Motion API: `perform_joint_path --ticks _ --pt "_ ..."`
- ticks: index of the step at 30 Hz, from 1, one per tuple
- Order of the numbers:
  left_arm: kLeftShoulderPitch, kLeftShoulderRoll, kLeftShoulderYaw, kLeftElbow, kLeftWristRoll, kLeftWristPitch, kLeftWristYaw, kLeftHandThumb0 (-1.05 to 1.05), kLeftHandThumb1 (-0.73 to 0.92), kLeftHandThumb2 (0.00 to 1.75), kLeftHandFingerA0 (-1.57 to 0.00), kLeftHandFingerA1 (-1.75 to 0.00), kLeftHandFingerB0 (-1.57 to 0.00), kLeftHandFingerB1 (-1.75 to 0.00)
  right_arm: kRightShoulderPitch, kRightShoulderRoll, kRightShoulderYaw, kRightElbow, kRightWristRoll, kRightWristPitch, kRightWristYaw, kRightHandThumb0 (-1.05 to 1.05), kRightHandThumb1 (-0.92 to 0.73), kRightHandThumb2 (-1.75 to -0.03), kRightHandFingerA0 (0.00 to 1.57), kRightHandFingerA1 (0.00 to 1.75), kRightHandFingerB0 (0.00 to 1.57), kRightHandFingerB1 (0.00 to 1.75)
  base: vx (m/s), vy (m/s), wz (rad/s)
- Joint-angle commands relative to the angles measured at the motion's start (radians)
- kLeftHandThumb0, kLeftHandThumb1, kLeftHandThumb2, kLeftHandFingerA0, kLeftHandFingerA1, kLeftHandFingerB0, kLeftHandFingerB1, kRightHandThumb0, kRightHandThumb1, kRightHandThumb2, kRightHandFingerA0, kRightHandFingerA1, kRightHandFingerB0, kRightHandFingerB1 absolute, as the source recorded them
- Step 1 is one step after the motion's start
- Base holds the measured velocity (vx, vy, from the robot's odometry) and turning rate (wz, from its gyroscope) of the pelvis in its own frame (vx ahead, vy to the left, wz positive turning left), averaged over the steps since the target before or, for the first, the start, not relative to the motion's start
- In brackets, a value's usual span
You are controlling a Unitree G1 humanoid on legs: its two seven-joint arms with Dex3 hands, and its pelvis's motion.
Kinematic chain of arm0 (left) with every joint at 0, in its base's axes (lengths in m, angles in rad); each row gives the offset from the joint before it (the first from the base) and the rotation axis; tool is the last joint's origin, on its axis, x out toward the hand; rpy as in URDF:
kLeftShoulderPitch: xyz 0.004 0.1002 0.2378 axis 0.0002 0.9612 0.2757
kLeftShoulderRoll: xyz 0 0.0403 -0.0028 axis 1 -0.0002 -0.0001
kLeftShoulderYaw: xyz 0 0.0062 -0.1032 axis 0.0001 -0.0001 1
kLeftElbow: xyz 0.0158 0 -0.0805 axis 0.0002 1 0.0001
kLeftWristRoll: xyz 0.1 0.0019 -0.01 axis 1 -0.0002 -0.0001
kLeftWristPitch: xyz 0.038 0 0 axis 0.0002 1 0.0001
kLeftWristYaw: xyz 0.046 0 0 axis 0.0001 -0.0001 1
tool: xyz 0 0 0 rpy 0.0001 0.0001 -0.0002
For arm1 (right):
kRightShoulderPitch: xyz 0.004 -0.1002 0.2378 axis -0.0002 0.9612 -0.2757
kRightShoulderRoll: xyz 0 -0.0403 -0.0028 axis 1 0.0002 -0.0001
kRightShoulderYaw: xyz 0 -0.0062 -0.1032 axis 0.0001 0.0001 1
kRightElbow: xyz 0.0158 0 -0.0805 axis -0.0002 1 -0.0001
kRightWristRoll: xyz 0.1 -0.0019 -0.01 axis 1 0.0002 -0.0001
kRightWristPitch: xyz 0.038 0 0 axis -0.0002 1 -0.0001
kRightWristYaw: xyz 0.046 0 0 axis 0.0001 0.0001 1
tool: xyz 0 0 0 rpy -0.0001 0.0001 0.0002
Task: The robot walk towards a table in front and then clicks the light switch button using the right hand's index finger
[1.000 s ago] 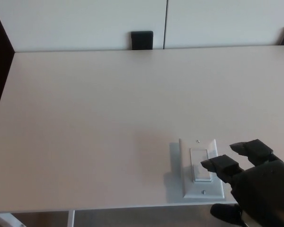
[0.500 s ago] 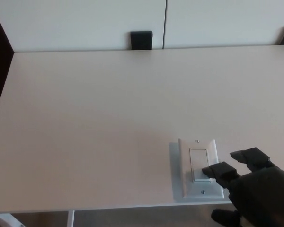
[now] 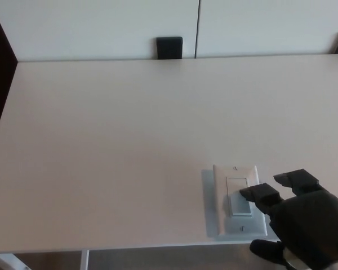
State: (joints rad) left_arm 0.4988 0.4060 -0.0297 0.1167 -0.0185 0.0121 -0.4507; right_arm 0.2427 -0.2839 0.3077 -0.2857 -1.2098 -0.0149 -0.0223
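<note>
Our right hand [image 3: 307,222] at the light switch [image 3: 240,199]
Fingers spread, holding nothing, one fingertip on the rocker; bare white bench [image 3: 129,140] around; a black bracket [image 3: 169,48] at its far edge.

So the light switch plate [image 3: 240,200] sits flat on the table [image 3: 129,140], way over at the near right edge. Right hand [image 3: 304,222] is just right of it, one fingertip [image 3: 249,194] over the rocker. Bracket [image 3: 169,48] at the far edge.
</note>
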Motion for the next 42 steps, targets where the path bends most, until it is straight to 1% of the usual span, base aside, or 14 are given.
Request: perform_joint_path --ticks 1,5,6,7,9,10,11,12,18,21,33,40,41,42 --pt "-0.002 0.019 0.002 0.001 0.010 -0.007 -0.010 -0.33 0.61 0.58 -0.48 -0.40 -0.37 -0.35 0.024 -0.018 0.022 0.011 -0.001 0.016 -0.013 -0.91 -0.61 -0.96 0.28 0.52 0.47 0.49 0.00 0.000 0.00" --pt "-0.002 0.018 0.000 0.001 0.017 -0.006 -0.006 -0.34 0.61 0.58 -0.49 -0.40 -0.38 -0.35 0.043 -0.026 0.040 0.000 -0.003 0.019 -0.009 -0.91 -0.61 -0.96 0.26 0.52 0.45 0.48 0.00 0.000 0.00" --pt "-0.002 0.018 0.000 -0.001 0.018 -0.004 -0.005 -0.34 0.61 0.58 -0.48 -0.40 -0.38 -0.35 0.045 -0.027 0.045 0.003 -0.005 0.020 -0.014 -0.91 -0.62 -0.97 0.29 0.51 0.46 0.48 0.00 0.000 0.00" --pt "-0.001 0.018 0.000 -0.004 0.019 0.001 -0.005 -0.33 0.61 0.58 -0.48 -0.40 -0.38 -0.35 0.049 -0.028 0.052 0.010 -0.009 0.021 -0.024 -0.87 -0.59 -0.96 0.29 0.51 0.48 0.50 0.00 0.000 0.00" --pt "0.000 0.017 0.000 -0.007 0.019 0.004 -0.004 -0.33 0.61 0.58 -0.48 -0.40 -0.38 -0.35 0.049 -0.030 0.057 0.013 -0.008 0.022 -0.031 -0.87 -0.59 -0.96 0.29 0.51 0.48 0.50 0.00 0.000 0.00" --pt "0.000 0.017 0.000 -0.006 0.017 0.002 -0.007 -0.33 0.61 0.58 -0.48 -0.40 -0.38 -0.35 0.053 -0.031 0.063 0.019 -0.008 0.022 -0.033 -0.83 -0.69 -0.62 0.31 0.43 0.52 0.36 0.00 0.000 0.00" --pt "0.000 0.018 0.001 -0.006 0.018 0.000 -0.007 -0.34 0.61 0.58 -0.48 -0.40 -0.38 -0.35 0.058 -0.033 0.066 0.030 -0.002 0.017 -0.054 -0.91 -0.61 -0.96 0.28 0.51 0.48 0.50 0.00 0.000 0.00" --pt "0.000 0.019 0.001 -0.007 0.018 0.001 -0.007 -0.34 0.61 0.59 -0.47 -0.40 -0.38 -0.35 0.061 -0.035 0.070 0.040 0.002 0.014 -0.068 -0.81 -0.69 -0.62 0.34 0.43 0.54 0.37 0.00 0.000 0.00" --pt "-0.007 0.018 0.007 -0.012 0.009 0.004 -0.011 -0.33 0.61 0.58 -0.49 -0.40 -0.39 -0.35 0.080 -0.053 0.086 0.076 0.004 0.022 -0.098 -0.81 -0.69 -0.62 0.37 0.41 0.54 0.37 0.00 0.000 0.00" --pt "-0.009 0.019 0.010 -0.016 0.004 0.016 -0.017 -0.33 0.61 0.59 -0.46 -0.40 -0.37 -0.35 0.092 -0.060 0.092 0.081 0.003 0.028 -0.106 -0.81 -0.69 -0.61 0.37 0.40 0.54 0.36 0.00 0.000 0.00" --pt "-0.025 0.013 0.009 0.010 0.004 0.010 -0.017 -0.33 0.61 0.59 -0.46 -0.41 -0.37 -0.35 0.129 -0.078 0.095 0.084 0.015 0.041 -0.112 -0.80 -0.67 -0.61 0.36 0.39 0.53 0.36 0.00 0.000 0.00" --pt "-0.019 0.016 0.009 0.005 0.007 0.012 -0.021 -0.33 0.61 0.58 -0.47 -0.40 -0.37 -0.34 0.167 -0.095 0.093 0.046 0.032 0.043 -0.097 -0.83 -0.68 -0.61 0.31 0.42 0.50 0.36 0.00 0.000 0.00" --pt "-0.019 0.017 0.008 0.005 0.009 0.013 -0.021 -0.33 0.61 0.58 -0.46 -0.40 -0.37 -0.34 0.172 -0.098 0.093 0.039 0.031 0.043 -0.098 -0.92 -0.61 -0.95 0.27 0.49 0.44 0.47 0.00 0.000 0.00" --pt "-0.021 0.019 0.009 0.009 0.008 0.008 -0.023 -0.33 0.61 0.58 -0.46 -0.40 -0.37 -0.34 0.176 -0.101 0.094 0.033 0.029 0.043 -0.100 -0.92 -0.61 -0.95 0.27 0.50 0.44 0.47 0.00 0.000 0.00"
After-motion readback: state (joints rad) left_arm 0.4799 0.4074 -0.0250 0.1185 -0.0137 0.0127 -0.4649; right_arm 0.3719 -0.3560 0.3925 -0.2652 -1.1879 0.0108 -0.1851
